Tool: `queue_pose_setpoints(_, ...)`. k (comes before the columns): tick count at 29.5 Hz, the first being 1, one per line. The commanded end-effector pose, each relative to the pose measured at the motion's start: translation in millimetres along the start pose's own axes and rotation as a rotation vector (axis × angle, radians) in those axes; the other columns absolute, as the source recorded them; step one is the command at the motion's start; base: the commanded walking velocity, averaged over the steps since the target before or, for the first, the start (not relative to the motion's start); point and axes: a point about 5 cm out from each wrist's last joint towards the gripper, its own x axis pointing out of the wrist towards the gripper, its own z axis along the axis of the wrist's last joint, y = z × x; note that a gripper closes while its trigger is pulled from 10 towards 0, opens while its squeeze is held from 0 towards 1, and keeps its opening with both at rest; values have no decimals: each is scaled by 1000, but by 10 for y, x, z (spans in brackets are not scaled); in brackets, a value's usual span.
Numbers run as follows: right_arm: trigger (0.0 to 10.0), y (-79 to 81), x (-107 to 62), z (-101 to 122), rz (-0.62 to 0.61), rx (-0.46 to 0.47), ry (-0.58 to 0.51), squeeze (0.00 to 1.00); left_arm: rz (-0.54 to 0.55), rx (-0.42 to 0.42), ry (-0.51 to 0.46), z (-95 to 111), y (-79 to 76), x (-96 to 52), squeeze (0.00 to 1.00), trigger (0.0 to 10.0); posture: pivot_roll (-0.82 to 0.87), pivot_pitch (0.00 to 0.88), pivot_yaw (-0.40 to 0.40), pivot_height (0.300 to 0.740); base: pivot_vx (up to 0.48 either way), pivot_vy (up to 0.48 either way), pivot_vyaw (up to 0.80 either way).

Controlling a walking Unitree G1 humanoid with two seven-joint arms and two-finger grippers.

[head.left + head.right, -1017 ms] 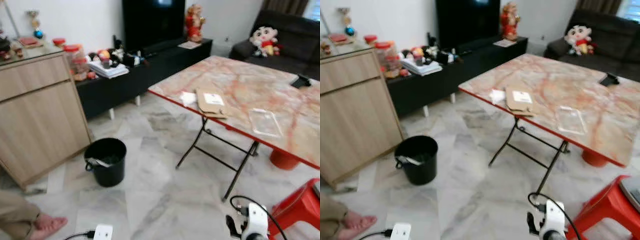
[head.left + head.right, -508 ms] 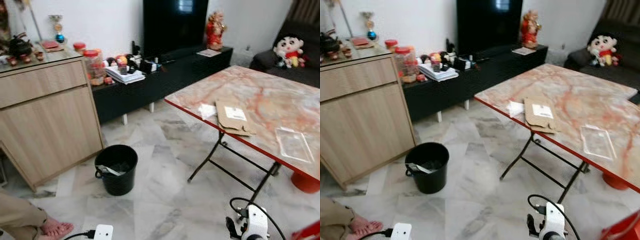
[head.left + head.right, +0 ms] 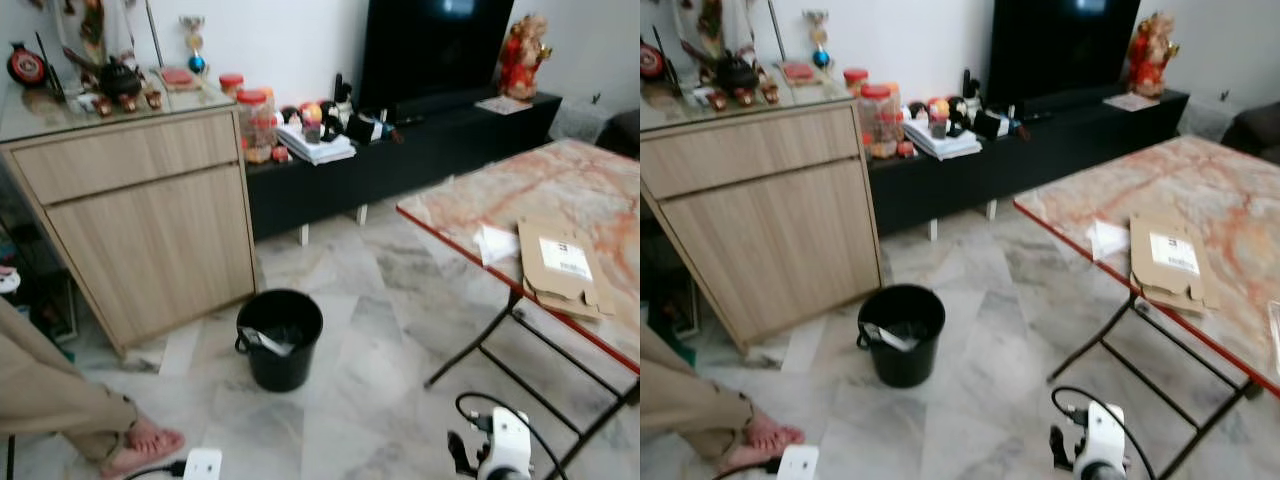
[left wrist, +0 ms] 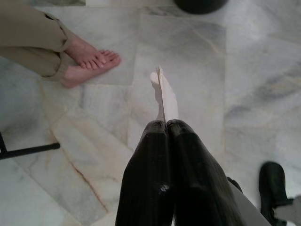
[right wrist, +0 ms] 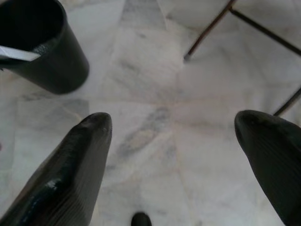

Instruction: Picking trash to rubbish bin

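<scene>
As cam pans left vs 1 s ago, black bin (image 3: pixel 279 338) slides toward centre, now at 7 o'clock of view | L gripper (image 4: pixel 167 126) pinched on white paper scrap (image 4: pixel 163 94) | R gripper (image 5: pixel 176 136) spread wide, empty | means: robot turning to bin, drop next.

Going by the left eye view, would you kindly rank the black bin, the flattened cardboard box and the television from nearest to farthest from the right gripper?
From the right gripper, low over the floor:
1. Black bin, on the floor to its left.
2. Flattened cardboard box, up on the table to its right.
3. Television, against the far wall.
</scene>
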Motion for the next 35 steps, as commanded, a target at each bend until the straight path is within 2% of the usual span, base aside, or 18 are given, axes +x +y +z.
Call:
queue_pose_setpoints(1, 10000, 53, 12, 6, 12, 14, -2, 0, 15, 8, 15, -36, 65, -1, 0, 10000, -21, 63, -91, 740, 337, 0, 0)
queue_pose_setpoints(19, 10000, 91, 0, -76, 12, 26, 18, 0, 5, 23, 10, -26, 60, 1, 0, 10000, -25, 88, -72, 740, 330, 0, 0)
queue_pose_setpoints(35, 10000, 167, -5, -152, 5, 56, 33, 0, 0, 64, -10, 47, 148, 30, 0, 10000, -2, 46, -21, 740, 330, 0, 0)
